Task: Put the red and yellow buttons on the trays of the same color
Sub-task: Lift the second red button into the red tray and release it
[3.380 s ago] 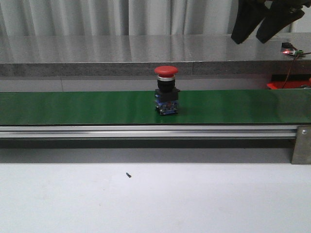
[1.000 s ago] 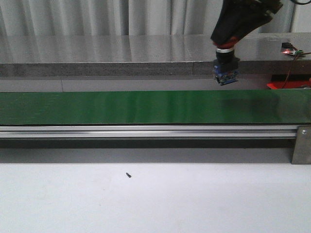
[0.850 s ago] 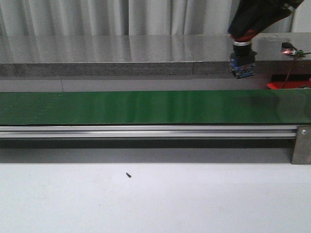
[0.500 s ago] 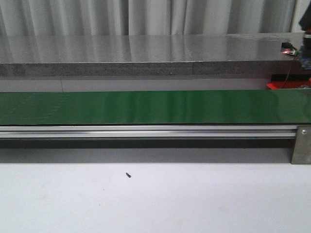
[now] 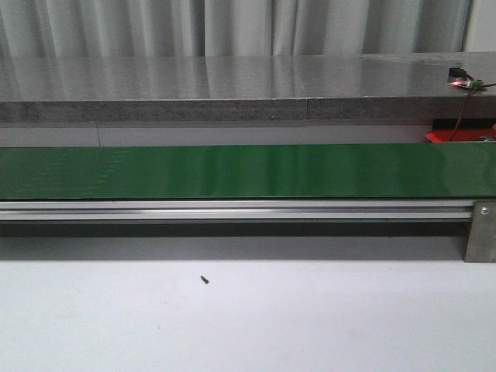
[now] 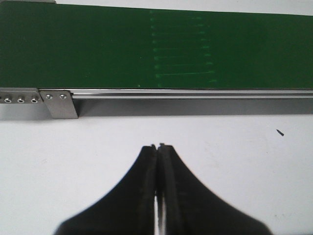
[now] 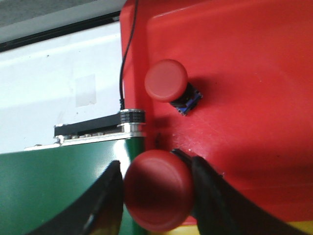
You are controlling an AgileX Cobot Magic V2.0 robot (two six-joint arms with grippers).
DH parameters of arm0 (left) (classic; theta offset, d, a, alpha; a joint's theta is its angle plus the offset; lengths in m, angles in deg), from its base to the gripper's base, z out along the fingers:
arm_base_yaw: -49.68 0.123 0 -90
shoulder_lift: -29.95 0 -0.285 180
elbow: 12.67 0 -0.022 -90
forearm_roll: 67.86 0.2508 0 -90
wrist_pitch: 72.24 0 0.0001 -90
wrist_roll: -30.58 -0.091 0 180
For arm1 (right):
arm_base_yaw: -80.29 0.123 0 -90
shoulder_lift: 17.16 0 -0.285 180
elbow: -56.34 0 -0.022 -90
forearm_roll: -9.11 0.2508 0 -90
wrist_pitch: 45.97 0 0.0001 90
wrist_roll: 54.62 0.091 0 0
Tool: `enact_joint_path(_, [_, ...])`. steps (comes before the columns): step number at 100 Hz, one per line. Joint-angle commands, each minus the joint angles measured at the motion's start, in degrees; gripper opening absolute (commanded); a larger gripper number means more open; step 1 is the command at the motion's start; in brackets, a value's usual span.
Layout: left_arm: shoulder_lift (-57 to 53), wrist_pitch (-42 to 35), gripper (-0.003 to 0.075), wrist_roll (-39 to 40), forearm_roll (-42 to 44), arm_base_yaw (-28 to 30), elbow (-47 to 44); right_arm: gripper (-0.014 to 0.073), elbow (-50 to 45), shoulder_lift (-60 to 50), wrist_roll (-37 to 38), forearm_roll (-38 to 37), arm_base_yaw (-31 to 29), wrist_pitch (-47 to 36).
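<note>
In the right wrist view my right gripper [image 7: 157, 183] is shut on a red button [image 7: 159, 190], its fingers [image 7: 209, 191] pressing both sides of the mushroom cap. It hangs over the edge where the green belt [image 7: 54, 188] meets the red tray [image 7: 234, 73]. A second red button [image 7: 167, 82] with a blue base rests on that tray. A strip of yellow tray [image 7: 293, 228] shows at the frame's corner. My left gripper [image 6: 157, 147] is shut and empty over the white table [image 6: 98, 147]. The front view shows neither gripper, only a sliver of the red tray [image 5: 443, 136].
The green conveyor belt [image 5: 232, 170] runs across the front view with an aluminium rail [image 5: 232, 209] and end bracket [image 5: 480, 231]. A black cable [image 7: 128, 54] crosses the tray edge. A small circuit board [image 5: 463, 80] with a lit LED sits on the grey ledge.
The right gripper lifted the red button off the belt and carried it rightward, out of the front view. The belt now stands empty there.
</note>
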Motion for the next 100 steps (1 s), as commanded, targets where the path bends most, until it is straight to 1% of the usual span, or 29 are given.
enact_joint_path(1, [0.07,-3.99,-0.0020,0.16,-1.28,-0.47,1.60,0.0098,-0.48,-1.90,0.00,3.82,-0.25,-5.36])
enact_joint_path(26, [0.07,-3.99,-0.0020,0.16,-1.28,-0.47,1.60,0.0098,-1.10,2.78,-0.06,7.11,-0.25,-6.86])
enact_joint_path(47, [0.07,-3.99,-0.0020,0.16,-1.28,-0.47,1.60,0.0098,-1.10,5.57,-0.06,8.22,-0.25,-9.06])
enact_joint_path(67, [0.07,-3.99,-0.0020,0.16,-1.28,-0.47,1.60,0.0109,-1.10,6.92,-0.36,8.71,-0.25,-8.93])
enact_joint_path(74, [0.07,-3.99,-0.0020,0.16,-1.28,-0.47,1.60,0.0174,-1.10,6.92,-0.73,8.75,-0.25,-8.63])
enact_joint_path(79, [0.07,-3.99,-0.0020,0.16,-1.28,-0.47,1.60,0.0255,-1.10,6.92,-0.99,8.75,-0.25,-8.33])
enact_joint_path(86, [0.07,-3.99,-0.0020,0.16,-1.28,-0.47,1.60,0.0395,-1.10,6.92,-0.99,8.85,-0.25,-8.12])
enact_joint_path(91, [0.07,-3.99,-0.0020,0.16,-1.28,-0.47,1.60,0.0463,-1.10,6.92,-0.99,9.06,-0.25,-8.12])
enact_joint_path(96, [0.07,-3.99,-0.0020,0.16,-1.28,-0.47,1.60,0.0498,-1.10,6.71,-0.99,9.29,-0.25,-8.12])
enact_joint_path(100, [0.07,-3.99,-0.0020,0.16,-1.28,-0.47,1.60,0.0501,-1.10,6.36,-0.99,9.28,-0.25,-8.12])
